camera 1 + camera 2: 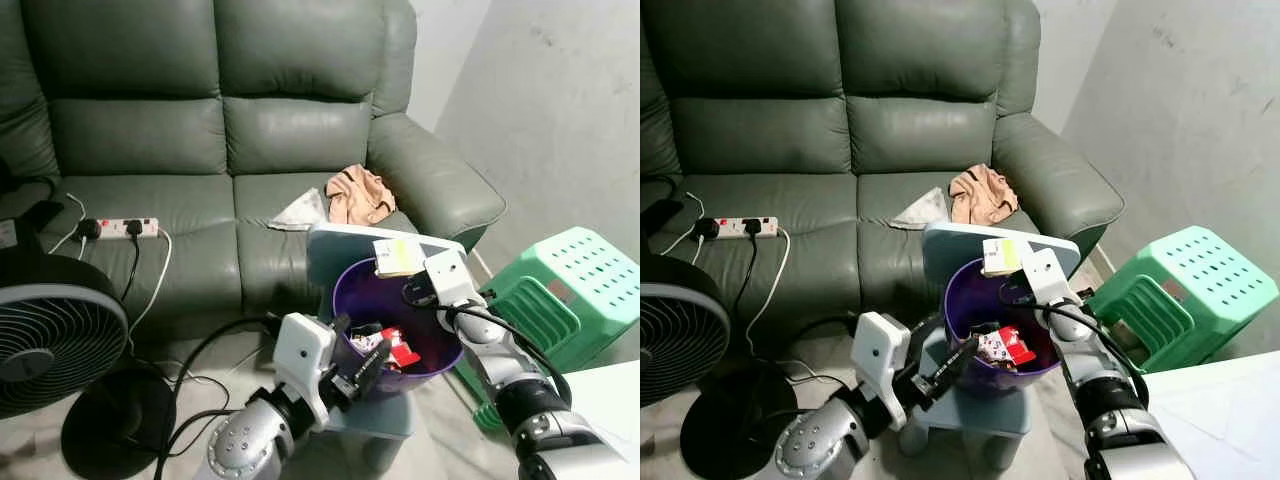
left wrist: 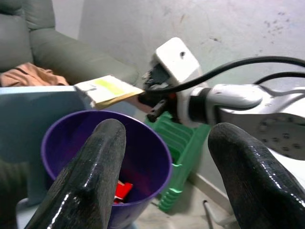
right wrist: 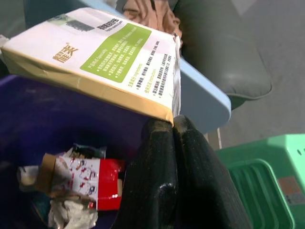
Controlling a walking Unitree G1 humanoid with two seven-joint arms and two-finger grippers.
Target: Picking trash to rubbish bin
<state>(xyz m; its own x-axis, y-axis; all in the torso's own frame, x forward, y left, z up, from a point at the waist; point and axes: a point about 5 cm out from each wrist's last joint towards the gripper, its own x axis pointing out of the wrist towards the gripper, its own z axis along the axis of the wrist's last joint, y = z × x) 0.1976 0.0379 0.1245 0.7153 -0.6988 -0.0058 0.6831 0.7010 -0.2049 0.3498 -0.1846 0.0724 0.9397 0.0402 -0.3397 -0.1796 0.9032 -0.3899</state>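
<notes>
- Left eye view gives you 1 purple bin standing on 1 pale blue chair, set just in front of 1 green sofa.
- Inside the bin you can see at least 1 red and white wrapper, some crumpled paper and a brown scrap beside it; an exact count of the trash is not possible.
- 1 white and green carton is pinched at its corner by the right gripper, fingers closed tight on it; the carton hangs level over the far rim of the bin, above the opening.
- Your right arm reaches forward and in from the right, wrist bent over the bin's rim.
- The left gripper sits low at the near edge of the bin, its 2 fingers spread wide and holding nothing, pointing across the opening toward the right arm.
- On the sofa seat lie 1 tan cloth, 1 white paper and 1 power strip.
- 1 black fan stands on the left; 1 green stool stands on the right.
</notes>
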